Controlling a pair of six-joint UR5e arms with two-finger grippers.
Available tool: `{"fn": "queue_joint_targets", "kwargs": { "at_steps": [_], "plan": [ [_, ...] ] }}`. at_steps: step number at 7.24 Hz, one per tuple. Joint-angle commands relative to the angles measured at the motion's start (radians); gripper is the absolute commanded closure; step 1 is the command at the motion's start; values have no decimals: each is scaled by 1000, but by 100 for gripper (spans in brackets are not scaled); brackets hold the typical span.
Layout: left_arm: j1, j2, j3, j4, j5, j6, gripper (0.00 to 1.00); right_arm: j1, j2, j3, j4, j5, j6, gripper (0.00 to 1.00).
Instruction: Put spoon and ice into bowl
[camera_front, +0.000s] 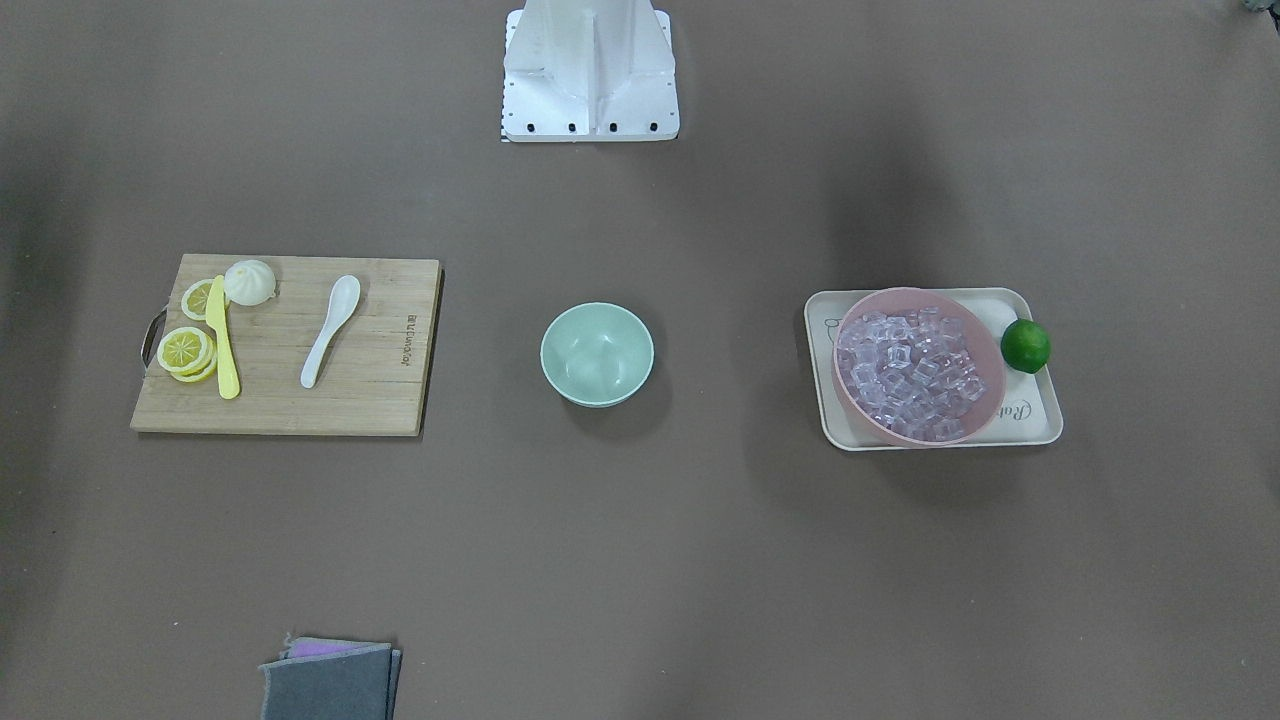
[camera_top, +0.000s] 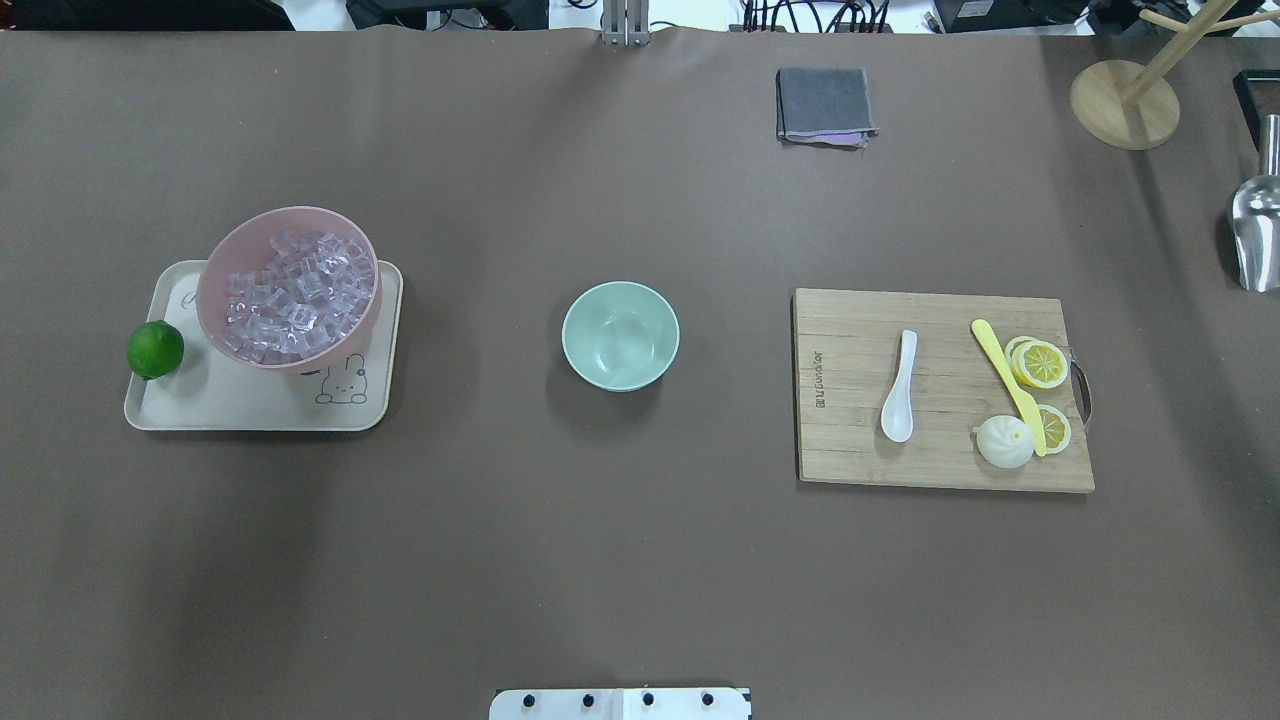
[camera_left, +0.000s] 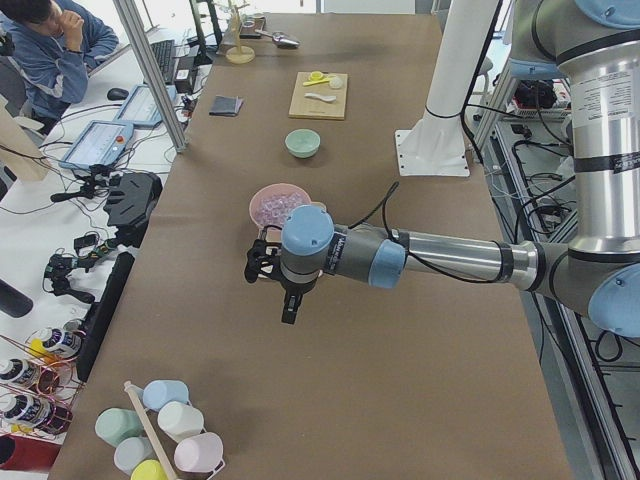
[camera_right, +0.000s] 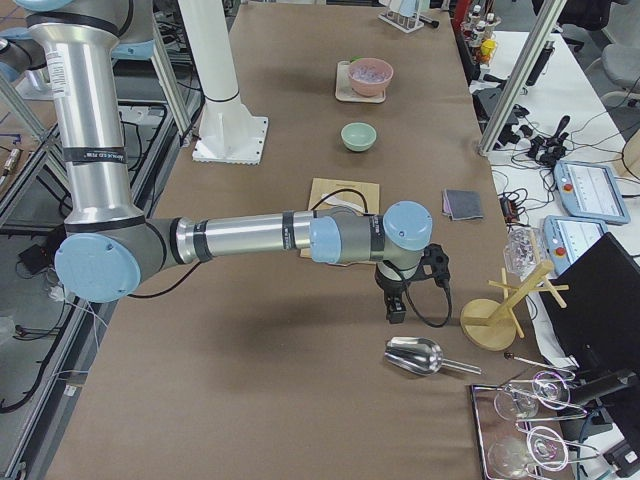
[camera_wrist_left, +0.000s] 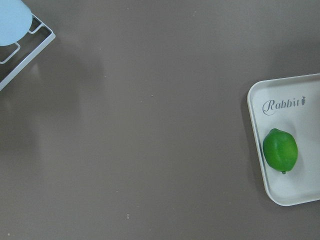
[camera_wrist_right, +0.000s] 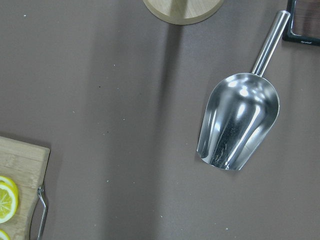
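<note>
The white spoon (camera_front: 330, 330) lies on the wooden cutting board (camera_front: 380, 390); it also shows in the overhead view (camera_top: 898, 388). The mint-green bowl (camera_front: 597, 355) stands empty at the table's middle (camera_top: 620, 335). The ice (camera_front: 915, 370) fills a pink bowl (camera_top: 290, 210) on a cream tray (camera_top: 220, 405). My left gripper (camera_left: 289, 308) hangs above the table, beyond the tray's outer end. My right gripper (camera_right: 395, 310) hangs beyond the board, near a metal scoop (camera_right: 415, 357). Both show only in side views, so I cannot tell whether they are open or shut.
A lime (camera_front: 1025, 345) sits on the tray. A yellow knife (camera_front: 222, 340), lemon slices and a white bun lie on the board. A folded grey cloth (camera_top: 823, 104) and a wooden stand (camera_top: 1125, 100) are at the far edge. The scoop (camera_wrist_right: 240, 122) lies below my right wrist.
</note>
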Motion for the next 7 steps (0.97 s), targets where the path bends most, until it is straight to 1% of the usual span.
{"fn": "queue_joint_targets", "kwargs": {
  "at_steps": [1,2,3,4,5,6,7],
  "plan": [
    [0,0,1,0,-25,-1,2,-3,-5,2,0,24,-1,0],
    [0,0,-5,-1,-30,-4,2,-5,-3,16,0,67,4,0],
    [8,-12,-23,-15,-25,-115,2,-29,-3,31,2,108,32,0],
    [40,-38,-32,-64,-11,-235,2,-82,-3,79,2,89,107,0],
    [84,-71,-37,-64,5,-292,2,-121,0,123,2,33,163,1],
    [151,-113,-46,-64,13,-407,2,-145,8,159,2,0,236,2],
    [205,-142,-63,-64,38,-459,3,-197,30,192,2,-5,334,4]
  ]
}}
